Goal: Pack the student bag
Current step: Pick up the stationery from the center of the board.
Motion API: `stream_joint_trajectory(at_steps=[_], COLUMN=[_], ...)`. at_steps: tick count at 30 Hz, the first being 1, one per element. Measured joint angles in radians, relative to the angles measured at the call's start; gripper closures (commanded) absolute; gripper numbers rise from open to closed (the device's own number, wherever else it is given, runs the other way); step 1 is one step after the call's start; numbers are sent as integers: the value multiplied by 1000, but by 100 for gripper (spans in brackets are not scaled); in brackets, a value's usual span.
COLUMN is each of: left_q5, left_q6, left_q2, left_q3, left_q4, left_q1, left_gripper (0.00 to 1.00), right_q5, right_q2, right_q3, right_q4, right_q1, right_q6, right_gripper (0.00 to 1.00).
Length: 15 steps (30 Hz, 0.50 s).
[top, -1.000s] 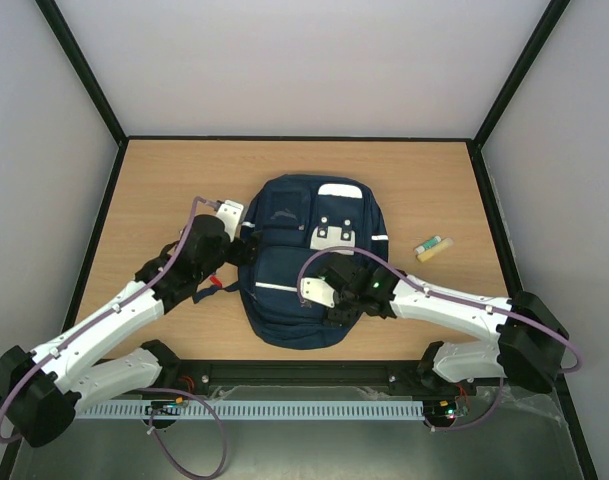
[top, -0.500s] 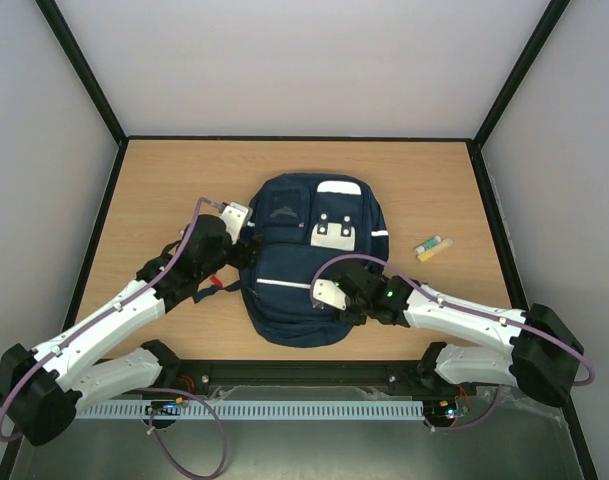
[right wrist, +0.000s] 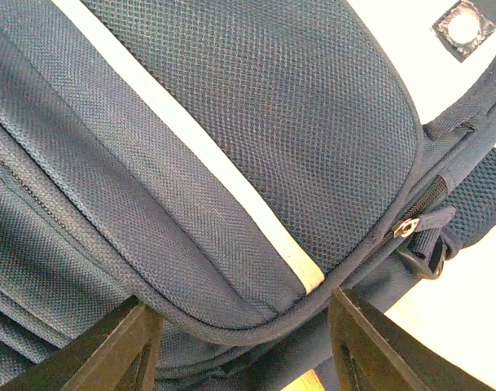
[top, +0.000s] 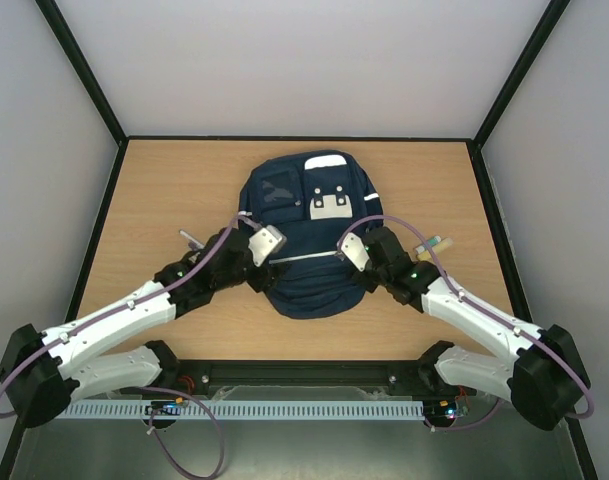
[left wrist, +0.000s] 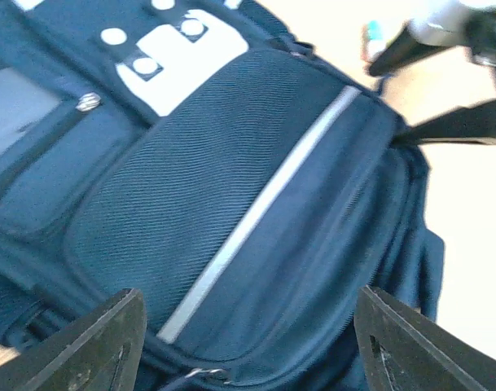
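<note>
On the table [top: 164,200], centred: the student bag [top: 309,235] is laid flat, front pocket upward.
Left gripper [left wrist: 248,297]: jaws are held wide over the bag's near left part.
Right gripper [right wrist: 243,303]: jaws are parted, with the pocket's edge seen between them.
Right of the bag: two small tubes [top: 436,242] are partly hidden.

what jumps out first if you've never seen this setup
The big navy student bag lies flat in the middle of the wooden table, white stripe and pale patches facing up. The left gripper and right gripper flank its near end, jaws spread over the fabric. A small yellow-green tube peeks out by the right arm.
</note>
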Motion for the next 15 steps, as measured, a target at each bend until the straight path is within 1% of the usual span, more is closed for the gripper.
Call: stream_joint_trajectory(at_steps=[6, 8, 11, 13, 15], left_q5=[-6, -38, -112, -144, -170], left_q6=[71, 108, 166, 204, 234], left_q2=[24, 73, 166, 206, 212], left_q3=[-26, -8, 56, 88, 89], left_q4=[56, 59, 54, 61, 69], left_q1=[-138, -187, -261, -287, -294], left_gripper=[32, 32, 31, 29, 29], right_q5=[-43, -51, -58, -62, -64], right_q2=[-26, -26, -26, -26, -27], right_q3=[-40, -41, -41, -41, -41], right_q4=[25, 26, 32, 36, 40], right_q1=[-19, -20, -20, -21, -24], right_q6=[20, 28, 37, 42, 47], right_gripper=[53, 57, 59, 60, 63])
